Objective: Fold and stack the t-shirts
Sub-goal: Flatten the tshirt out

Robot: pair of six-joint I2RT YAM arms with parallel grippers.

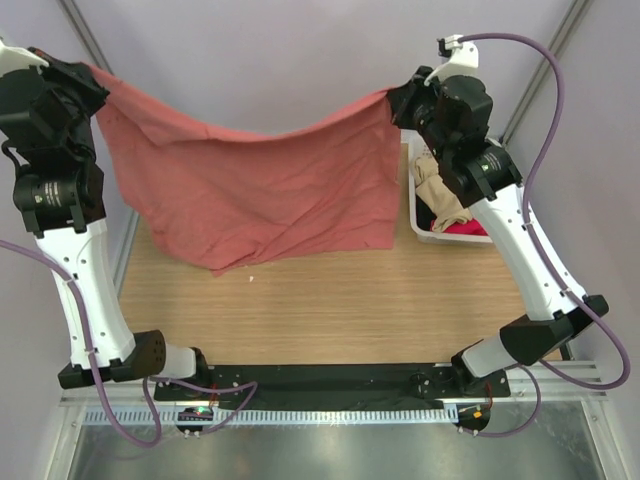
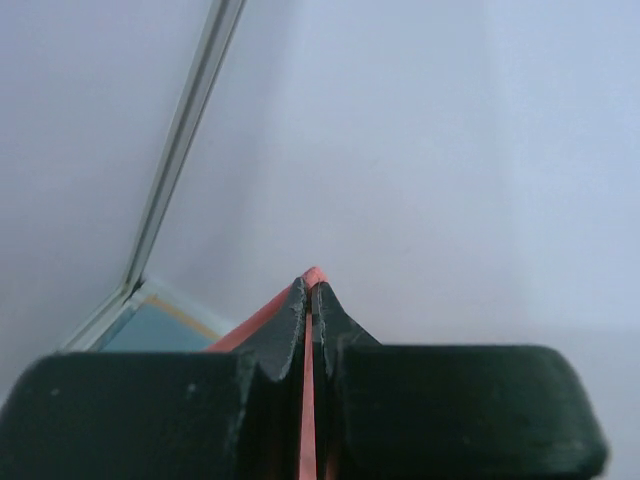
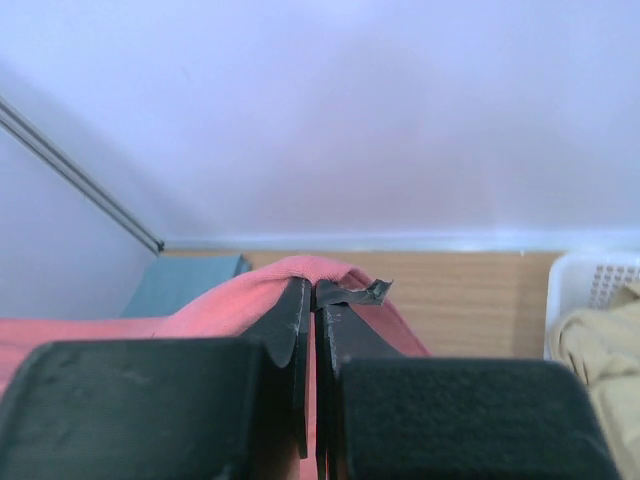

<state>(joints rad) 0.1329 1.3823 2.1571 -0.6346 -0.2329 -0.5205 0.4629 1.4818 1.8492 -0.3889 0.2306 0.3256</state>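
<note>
Our left gripper (image 2: 311,292) and right gripper (image 3: 313,290) pinch the red shirt (image 1: 260,185) tight at its top corners. It hangs between them, soft and floppy, so we think corners hold best.

Wearing white shells along the left arm (image 1: 85,290) and right arm (image 1: 530,250), breaking into round black motors (image 1: 55,190) at the joints. Trailing a purple cable (image 1: 553,75) in loops from each white wrist cap (image 1: 455,55) down to a black base bar (image 1: 330,378). Ending in the left gripper (image 2: 310,285) and right gripper (image 3: 312,290), both matte black, tapering from broad blocks to thin wedge tips, with a frayed black strip (image 3: 355,293) curling off the right tip.
</note>
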